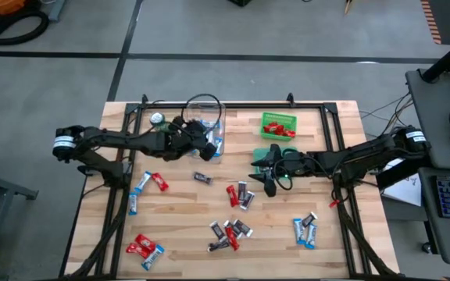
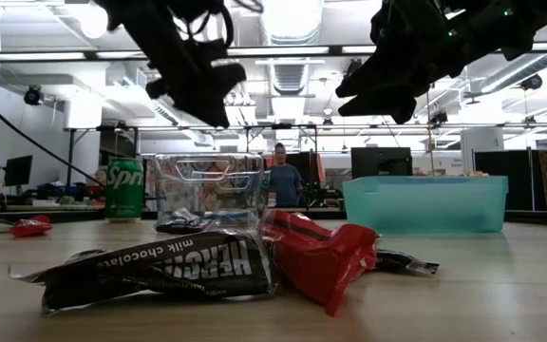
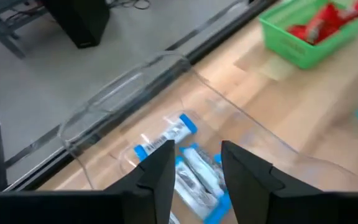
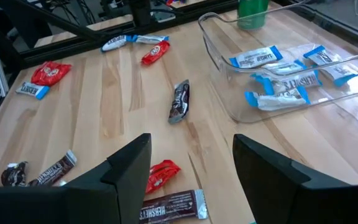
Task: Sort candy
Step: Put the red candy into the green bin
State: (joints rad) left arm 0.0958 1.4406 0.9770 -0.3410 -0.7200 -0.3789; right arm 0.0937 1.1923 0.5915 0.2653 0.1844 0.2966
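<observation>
The right hand [image 4: 191,171], fingers spread and empty, hangs at the left edge of the teal bin — nearer than the left hand [image 3: 194,180], part-spread above the clear plastic bin [image 3: 104,118].

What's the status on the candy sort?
Left hand open over clear bin, blue candy inside. Right hand open, empty, at the teal bin's left edge. Nothing blocking.

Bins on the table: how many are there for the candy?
3. A clear bin sits at the table's back edge. A green bin holding red candy is to its right. A teal bin sits next to the green one, partly covered by the right gripper.
</observation>
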